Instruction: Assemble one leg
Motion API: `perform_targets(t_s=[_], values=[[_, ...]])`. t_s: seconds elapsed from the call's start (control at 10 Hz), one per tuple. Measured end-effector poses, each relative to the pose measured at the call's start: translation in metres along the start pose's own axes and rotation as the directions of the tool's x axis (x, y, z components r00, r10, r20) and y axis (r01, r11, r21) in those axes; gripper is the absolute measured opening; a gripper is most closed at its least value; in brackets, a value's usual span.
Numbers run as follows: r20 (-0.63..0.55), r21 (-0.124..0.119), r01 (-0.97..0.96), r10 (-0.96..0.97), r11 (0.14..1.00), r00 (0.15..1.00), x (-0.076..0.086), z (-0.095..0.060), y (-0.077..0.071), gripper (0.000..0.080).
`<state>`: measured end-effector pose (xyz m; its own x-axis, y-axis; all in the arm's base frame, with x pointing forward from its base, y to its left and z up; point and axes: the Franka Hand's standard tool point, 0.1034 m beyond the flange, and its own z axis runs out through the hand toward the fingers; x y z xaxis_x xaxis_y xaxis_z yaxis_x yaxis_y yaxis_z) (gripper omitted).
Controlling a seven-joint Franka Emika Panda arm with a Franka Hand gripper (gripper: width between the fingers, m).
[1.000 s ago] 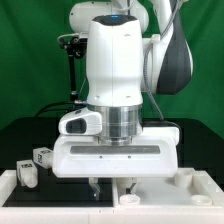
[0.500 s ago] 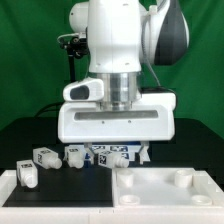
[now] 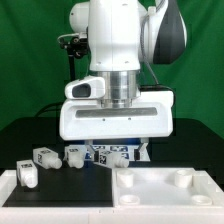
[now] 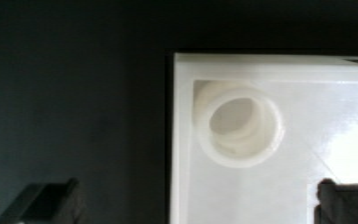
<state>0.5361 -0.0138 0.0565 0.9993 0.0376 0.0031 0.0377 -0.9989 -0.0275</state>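
The leg [image 3: 45,157] is lying on its side on the dark surface [image 3: 20,135], over at the exterior view's left, with its long axis seeming to run roughly across that view, though it is too small to be sure. It is sitting well apart from the pincer [image 4: 195,203], towards the exterior view's left of it and lower down.

The pincer is hanging spread wide and gripping nothing. In the wrist view its two dark fingertips [image 4: 48,200] are showing far apart, with only surface and panel between them and no leg under the camera. The coming move looks to be going further up and back, away from the exterior view's camera.

Counting now: a second leg [image 3: 28,172] is resting just beside the first, nearer the camera. A third leg [image 3: 75,153] is peeking out under the edge of the arm's hand. A row of tags [image 3: 112,153] is showing beneath the hand, and I cannot separate those into posts. There is one white panel [image 3: 165,192] lying at the exterior view's right, and one round socket [image 4: 238,125] is showing in a small part of the wrist view. One arm is working, so it is the only one that can reach.
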Motion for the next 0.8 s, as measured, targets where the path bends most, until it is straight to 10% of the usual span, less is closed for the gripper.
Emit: perform_targets(t_s=[0.4, 0.8], values=[[-0.066, -0.022, 0.186, -0.187, 0.982, 0.980, -0.062, -0.014, -0.009, 0.0649], [-0.069, -0.030, 0.235, -0.236, 0.972, 0.969, -0.058, -0.013, -0.011, 0.0649]])
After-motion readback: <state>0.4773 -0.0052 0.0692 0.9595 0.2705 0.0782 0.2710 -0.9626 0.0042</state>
